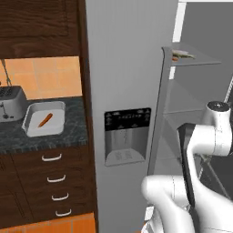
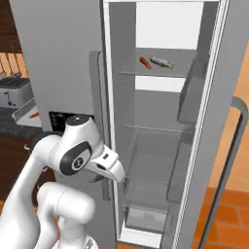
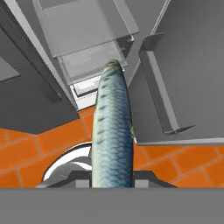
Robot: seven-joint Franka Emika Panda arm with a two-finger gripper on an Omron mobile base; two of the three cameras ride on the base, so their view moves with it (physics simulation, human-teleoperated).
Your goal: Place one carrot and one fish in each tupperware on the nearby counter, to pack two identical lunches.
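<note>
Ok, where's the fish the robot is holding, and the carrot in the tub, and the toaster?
fish (image 3: 112,131), hand view, middle of its scaly blue-grey body.
carrot (image 1: 45,120), left base view, middle of the orange stick lying in the tub.
toaster (image 1: 11,103), left base view, its silver side on the counter.

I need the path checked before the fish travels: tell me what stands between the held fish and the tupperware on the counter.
The gripper holds the fish low by the open fridge. The closed fridge door with its dispenser stands between there and the tupperware holding a carrot on the counter. Above the tub nothing visible blocks.
</note>
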